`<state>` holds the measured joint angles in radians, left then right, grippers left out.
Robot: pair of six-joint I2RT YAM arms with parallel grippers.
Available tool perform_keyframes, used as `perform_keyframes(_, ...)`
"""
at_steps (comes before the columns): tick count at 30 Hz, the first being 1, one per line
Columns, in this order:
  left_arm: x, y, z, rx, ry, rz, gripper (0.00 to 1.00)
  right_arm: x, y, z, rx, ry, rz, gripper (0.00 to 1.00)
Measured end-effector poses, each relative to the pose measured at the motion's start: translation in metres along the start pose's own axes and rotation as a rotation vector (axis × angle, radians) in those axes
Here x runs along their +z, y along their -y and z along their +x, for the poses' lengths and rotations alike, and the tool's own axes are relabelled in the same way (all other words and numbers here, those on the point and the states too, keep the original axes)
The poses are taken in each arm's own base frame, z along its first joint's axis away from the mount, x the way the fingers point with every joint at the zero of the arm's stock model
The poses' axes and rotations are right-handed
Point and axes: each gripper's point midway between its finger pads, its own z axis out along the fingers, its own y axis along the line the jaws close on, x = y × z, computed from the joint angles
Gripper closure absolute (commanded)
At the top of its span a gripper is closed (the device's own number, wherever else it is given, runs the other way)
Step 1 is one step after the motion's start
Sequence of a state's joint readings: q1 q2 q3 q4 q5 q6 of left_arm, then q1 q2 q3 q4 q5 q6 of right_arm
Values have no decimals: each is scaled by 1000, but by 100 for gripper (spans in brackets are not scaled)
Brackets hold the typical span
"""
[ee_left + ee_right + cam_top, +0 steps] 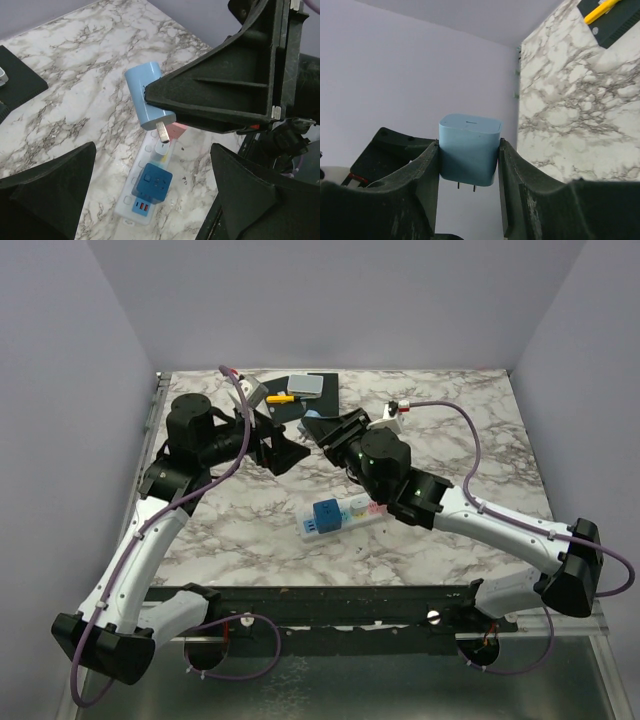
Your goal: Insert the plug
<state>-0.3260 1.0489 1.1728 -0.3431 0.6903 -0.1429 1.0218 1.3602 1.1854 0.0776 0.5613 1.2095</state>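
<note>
My right gripper [469,167] is shut on a light blue plug [469,149], one finger on each side, prongs pointing down. In the left wrist view the plug [142,97] hangs in the air with its metal prongs above the far end of a white power strip [131,200]. The strip lies on the marble table [470,455] and carries a dark blue cube adapter [152,182]. In the top view the strip [352,510] lies mid-table, with the right gripper [322,428] raised behind it. My left gripper [280,447] is open and empty, held high facing the right gripper.
A black mat [320,398] at the back holds a grey block [307,386] and a yellow pen [283,398]. A small white and red part [395,412] sits on my right wrist. Purple walls enclose the table on three sides.
</note>
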Motion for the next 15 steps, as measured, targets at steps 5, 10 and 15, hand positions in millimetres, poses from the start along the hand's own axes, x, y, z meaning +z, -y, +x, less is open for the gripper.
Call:
perform_keyframes(5, 3, 1, -13, -1, 49, -9, 13, 5, -13, 7, 69, -25, -35, 75)
perform_keyframes(10, 4, -2, -19, -4, 76, -31, 25, 4, -22, 13, 122, -65, -67, 75)
perform_keyframes(15, 4, -4, -24, -11, 92, -46, 36, 1, -35, 16, 168, -92, -111, 76)
